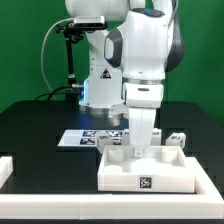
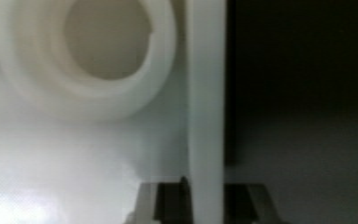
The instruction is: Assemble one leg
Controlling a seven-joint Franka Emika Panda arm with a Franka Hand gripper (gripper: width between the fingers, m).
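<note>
My gripper [image 1: 140,138] hangs straight down over the back part of the large white square panel [image 1: 150,178]. In the wrist view the panel's raised white rim [image 2: 202,100] runs between my two dark fingers [image 2: 165,203]. They press on both of its sides, so the gripper [image 2: 204,205] is shut on it. A round socket hole [image 2: 87,45] in the panel lies just beside the rim's far end. In the exterior view the held rim shows on both sides of the gripper. A white leg [image 1: 176,140] stands at the panel's back corner on the exterior view's right.
The marker board [image 1: 85,138] lies flat on the black table behind the panel, toward the exterior view's left. A white raised edge [image 1: 6,166] shows at the far left. The robot base [image 1: 100,85] stands behind the marker board.
</note>
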